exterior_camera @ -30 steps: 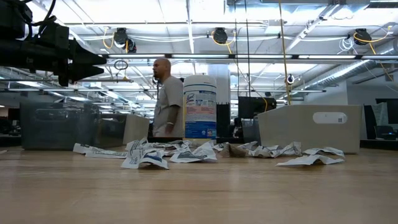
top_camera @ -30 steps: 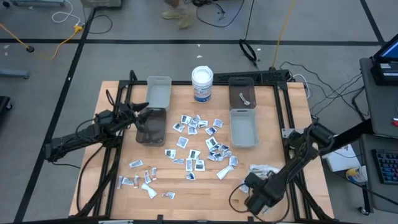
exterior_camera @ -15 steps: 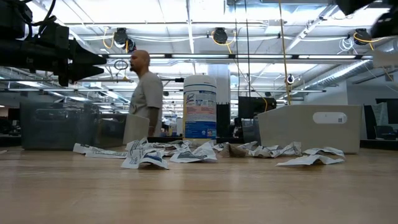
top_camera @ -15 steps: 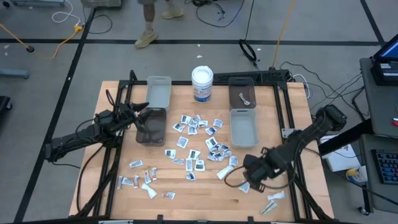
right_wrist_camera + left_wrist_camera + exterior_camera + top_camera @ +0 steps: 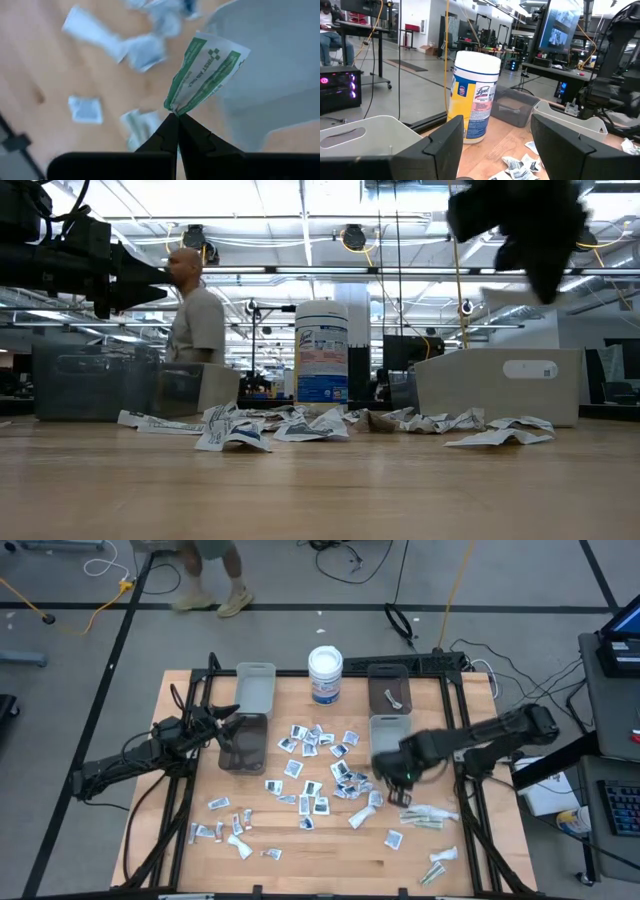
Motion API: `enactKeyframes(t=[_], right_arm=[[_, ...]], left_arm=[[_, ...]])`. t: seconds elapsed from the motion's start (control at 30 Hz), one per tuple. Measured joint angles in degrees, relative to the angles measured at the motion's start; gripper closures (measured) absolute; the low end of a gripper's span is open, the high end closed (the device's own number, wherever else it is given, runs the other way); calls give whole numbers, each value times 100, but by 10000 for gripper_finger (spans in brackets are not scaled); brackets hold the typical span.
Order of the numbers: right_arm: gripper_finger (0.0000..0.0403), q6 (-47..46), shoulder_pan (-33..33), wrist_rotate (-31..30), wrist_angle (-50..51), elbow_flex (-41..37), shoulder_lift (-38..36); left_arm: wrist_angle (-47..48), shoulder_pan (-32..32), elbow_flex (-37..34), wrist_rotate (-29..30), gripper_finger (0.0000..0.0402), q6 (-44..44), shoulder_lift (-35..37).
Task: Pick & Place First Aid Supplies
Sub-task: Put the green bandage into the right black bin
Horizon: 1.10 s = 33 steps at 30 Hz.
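A green-printed white sachet point(image 5: 207, 75) is pinched between the closed fingertips of the right gripper point(image 5: 177, 120), which is held above the table point(image 5: 330, 850) just beside the near edge of the grey bin point(image 5: 392, 745) on the right side. The remaining first aid packets point(image 5: 315, 780) are scattered over the middle of the wood, with a few near the front edge. Farther left, the left gripper point(image 5: 228, 722) is held with its fingers spread over the dark clear bin point(image 5: 243, 743). At the back, a white tub point(image 5: 325, 675) is stood between two more bins.
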State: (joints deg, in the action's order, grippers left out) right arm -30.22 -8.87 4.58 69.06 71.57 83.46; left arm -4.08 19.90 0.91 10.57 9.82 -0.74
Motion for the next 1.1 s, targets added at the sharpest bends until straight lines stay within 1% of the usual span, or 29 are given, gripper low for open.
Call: enactKeyframes(t=[0.13, 0.33, 0.53, 0.67, 0.8, 0.9, 1.0, 1.1], right_arm=[[403, 545, 968, -27, 26, 0, 0], [403, 1106, 2360, -188, 20, 0, 0], [403, 1550, 3566, -255, 22, 0, 0], [403, 1705, 4132, -632, 20, 0, 0], [403, 1858, 4550, -651, 10, 0, 0], [403, 1917, 4712, -649, -139, 2, 70], [403, 1956, 4865, -618, -389, 27, 294], [403, 2008, 5048, -604, -417, 206, 619]], left_arm=[[-1, -1, 0, 0, 165, 0, 0], [0, -2, 0, 0, 165, 0, 0], [0, 0, 0, 0, 165, 0, 0], [0, -2, 0, 0, 165, 0, -2], [-1, -1, 0, 0, 165, 0, -1], [0, -1, 0, 0, 165, 0, -1], [-2, 0, 0, 0, 165, 0, 0], [0, -1, 0, 0, 165, 0, -2]])
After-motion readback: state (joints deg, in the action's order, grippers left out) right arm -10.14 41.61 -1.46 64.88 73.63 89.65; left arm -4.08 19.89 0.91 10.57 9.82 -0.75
